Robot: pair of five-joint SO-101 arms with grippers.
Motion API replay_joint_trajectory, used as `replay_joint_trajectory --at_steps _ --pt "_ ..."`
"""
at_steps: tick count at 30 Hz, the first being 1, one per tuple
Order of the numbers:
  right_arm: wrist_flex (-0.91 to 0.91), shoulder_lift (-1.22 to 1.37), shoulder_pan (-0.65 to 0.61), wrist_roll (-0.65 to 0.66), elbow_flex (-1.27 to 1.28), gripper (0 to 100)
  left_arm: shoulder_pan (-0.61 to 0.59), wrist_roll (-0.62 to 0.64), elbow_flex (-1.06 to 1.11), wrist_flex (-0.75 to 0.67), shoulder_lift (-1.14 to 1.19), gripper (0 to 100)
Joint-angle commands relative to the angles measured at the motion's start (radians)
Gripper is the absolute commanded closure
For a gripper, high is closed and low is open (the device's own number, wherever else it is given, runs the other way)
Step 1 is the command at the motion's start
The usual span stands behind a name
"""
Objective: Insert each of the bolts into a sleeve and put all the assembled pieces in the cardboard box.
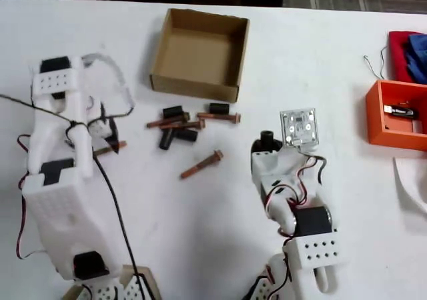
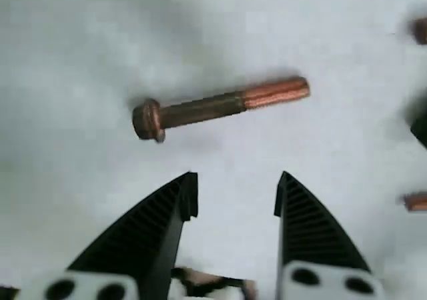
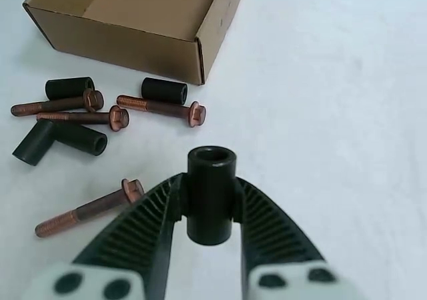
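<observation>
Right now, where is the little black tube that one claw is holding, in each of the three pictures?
High view: the black tube sits in the right claw, right of centre, below the cardboard box.
Right wrist view: the tube is at centre, low, pinched by that claw.
Left wrist view: a bolt lies ahead of the open left claw instead.
Shared landmark: the cardboard box, beyond the tube in both.

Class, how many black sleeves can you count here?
5. One sleeve stands gripped in the right tool; four sleeves lie among the bolts beside the cardboard box. None seems hidden.
</observation>
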Motion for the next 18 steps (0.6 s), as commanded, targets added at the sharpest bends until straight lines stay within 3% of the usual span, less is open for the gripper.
replay_joint_trajectory --at_steps 1,4,14,18 --pt "-0.001 -0.024 0.004 -0.009 -0.006 97.8 0.008 0.494 0.005 0.017 -0.012 83" --pt "-0.001 -0.024 0.004 -0.009 -0.006 97.8 0.006 0.621 0.005 0.017 -0.009 83" --pt "-0.001 -0.024 0.004 -0.009 -0.006 97.8 0.005 0.706 0.015 -0.057 -0.005 75" --pt "-0.001 -0.024 0.004 -0.009 -0.006 97.8 0.011 0.806 0.016 -0.077 -0.003 75"
